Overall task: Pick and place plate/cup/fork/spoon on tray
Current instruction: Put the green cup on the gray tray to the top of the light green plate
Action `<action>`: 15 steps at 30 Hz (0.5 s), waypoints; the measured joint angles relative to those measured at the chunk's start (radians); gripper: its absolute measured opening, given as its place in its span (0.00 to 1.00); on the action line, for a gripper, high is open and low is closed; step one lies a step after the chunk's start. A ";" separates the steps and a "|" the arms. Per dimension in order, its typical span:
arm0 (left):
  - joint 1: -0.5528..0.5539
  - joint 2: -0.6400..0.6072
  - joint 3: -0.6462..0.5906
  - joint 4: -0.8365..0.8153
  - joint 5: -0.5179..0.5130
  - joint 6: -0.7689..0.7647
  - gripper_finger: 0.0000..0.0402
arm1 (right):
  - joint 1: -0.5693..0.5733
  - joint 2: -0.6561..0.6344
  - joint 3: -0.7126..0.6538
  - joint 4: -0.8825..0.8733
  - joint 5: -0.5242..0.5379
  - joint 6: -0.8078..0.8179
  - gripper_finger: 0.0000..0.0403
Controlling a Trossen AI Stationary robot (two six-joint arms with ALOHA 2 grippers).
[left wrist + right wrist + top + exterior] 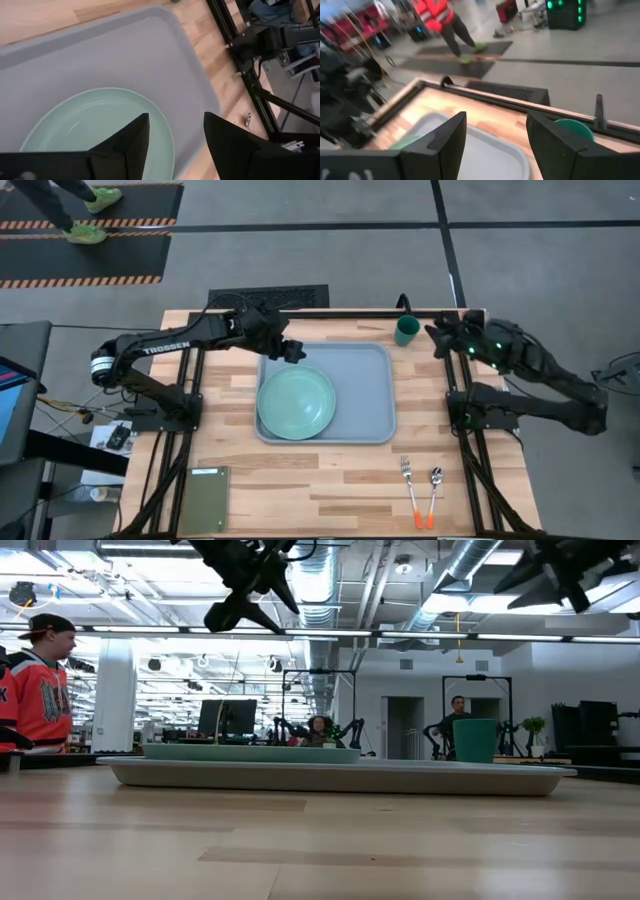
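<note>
The pale mint-green plate [296,402] lies flat in the left half of the blue-grey tray [365,395], and shows in the left wrist view [95,120]. My left gripper [292,352] hangs open and empty above the tray's far left corner, high over the plate [250,752]. The dark teal cup [406,331] stands upright on the table past the tray's far right corner. My right gripper [440,338] is open and empty, high up just right of the cup [574,128]. The fork [409,483] and spoon [434,488] lie side by side near the front edge.
A flat olive-green rectangle [203,499] lies at the table's near left corner. Black frame rails [470,430] run along both table sides. People stand in the room beyond the table [40,680]. Bare wood shows between the tray and the cutlery.
</note>
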 joint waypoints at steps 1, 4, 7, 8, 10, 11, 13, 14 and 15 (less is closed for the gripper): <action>0.000 0.002 0.000 0.001 -0.010 0.000 0.43 | 0.000 0.038 0.027 -0.009 0.002 -0.005 0.58; 0.000 0.003 0.000 0.002 -0.052 0.017 0.43 | -0.018 0.143 0.111 -0.058 0.039 0.021 0.58; 0.000 0.003 0.000 0.006 -0.086 0.058 0.43 | -0.063 0.242 0.208 -0.144 0.070 0.045 0.58; 0.000 0.003 0.000 0.010 -0.086 0.067 0.43 | -0.080 0.271 0.241 -0.177 0.071 0.045 0.58; 0.000 0.003 0.001 0.021 -0.085 0.079 0.43 | -0.120 0.328 0.298 -0.250 0.073 0.046 0.58; 0.000 0.003 0.001 0.023 -0.085 0.085 0.43 | -0.143 0.357 0.323 -0.281 0.073 0.046 0.58; 0.000 0.003 0.001 0.026 -0.086 0.097 0.43 | -0.184 0.410 0.359 -0.335 0.066 0.046 0.58; 0.000 0.003 0.001 0.026 -0.087 0.107 0.43 | -0.205 0.434 0.371 -0.357 0.055 0.047 0.58; 0.000 0.003 0.001 0.026 -0.088 0.115 0.43 | -0.225 0.457 0.380 -0.374 0.039 0.051 0.58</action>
